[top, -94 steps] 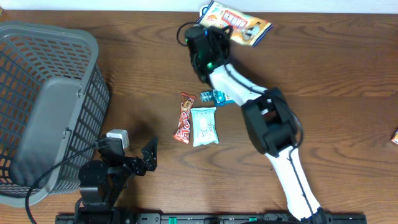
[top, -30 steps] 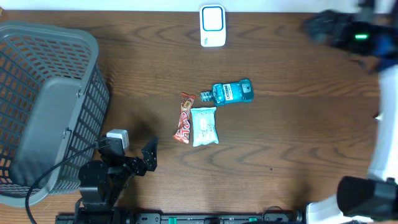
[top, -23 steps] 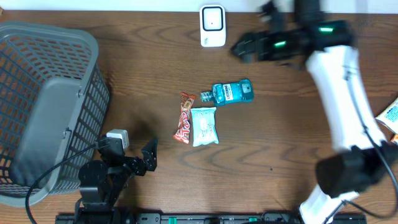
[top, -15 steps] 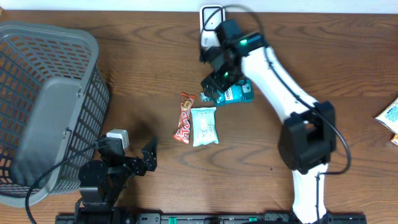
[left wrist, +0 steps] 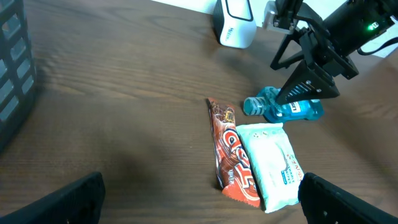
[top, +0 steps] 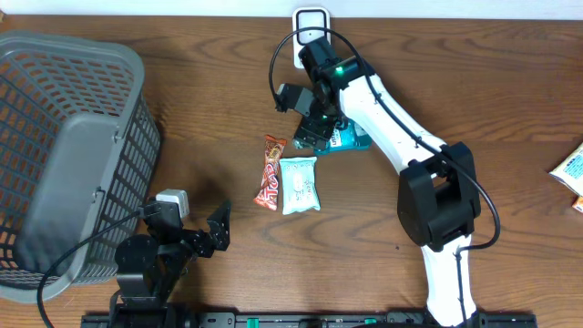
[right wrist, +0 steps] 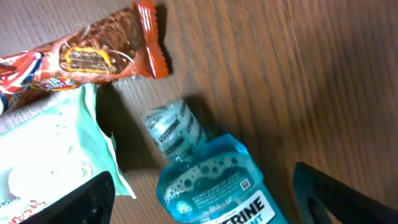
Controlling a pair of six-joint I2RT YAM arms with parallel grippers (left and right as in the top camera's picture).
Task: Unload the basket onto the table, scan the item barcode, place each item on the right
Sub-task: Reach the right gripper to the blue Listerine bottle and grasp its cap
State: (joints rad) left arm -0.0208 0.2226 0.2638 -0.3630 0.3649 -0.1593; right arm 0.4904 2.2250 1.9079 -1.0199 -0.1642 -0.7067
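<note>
Three small items lie close together at the centre of the overhead view, and the step in hand looks like the pick-up that comes ahead of any scanning. The right gripper (top: 317,130) hangs over the mouthwash bottle (right wrist: 211,186), its jaws spread to either side of the body and, as far as the wrist view shows, not touching it. The bottle lies on its side on the table (top: 474,91), just above the wipes packet (top: 299,184) and to the right of the candy bar (top: 271,171). The next move calls for settling lower and pinching the flat shoulders of the bottle rather than its ribbed cap (right wrist: 171,127), then carrying the printed label to face the white scanner (top: 311,32) at the top edge (the barcode side is not something I can make out here). The bottle is clear, hard, teal plastic and likely slick, so a centred grip matters. The bar's wrapper is glossy and crimped, the packet soft, pale and pillowy. The left gripper (top: 219,228) rests at lower left with jaws wide apart and nothing in them, beside the grey lattice basket (top: 55,55).
</note>
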